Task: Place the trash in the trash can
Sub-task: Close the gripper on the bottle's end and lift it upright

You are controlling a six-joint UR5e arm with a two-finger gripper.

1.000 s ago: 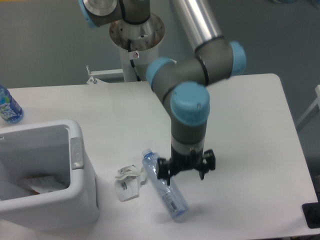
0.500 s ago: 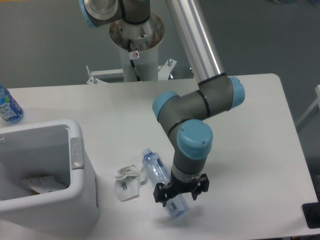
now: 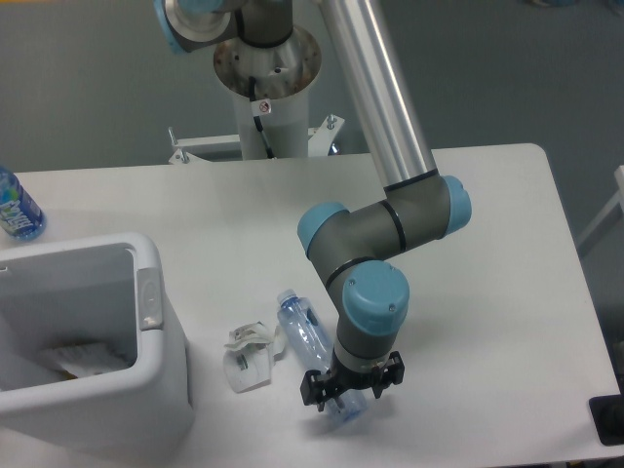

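Observation:
The crushed clear plastic bottle [image 3: 303,332] with a bluish label lies slanted on the white table near its front edge. My gripper [image 3: 349,388] is down over the bottle's lower end, and its fingers stand apart on either side of it, open. That end of the bottle is only partly hidden under the gripper. The crumpled white wad [image 3: 248,359] lies just left of the bottle. The white trash can [image 3: 159,336] stands at the front left, with something pale lying inside it.
An upright blue-labelled water bottle [image 3: 16,208] stands at the table's far left edge. The robot base column [image 3: 265,68] rises behind the table's back edge. A dark object [image 3: 608,419] sits at the front right corner.
The gripper has come down and moved toward the front, from beside the bottle's middle to over its lower end. Bottle and wad have not moved.

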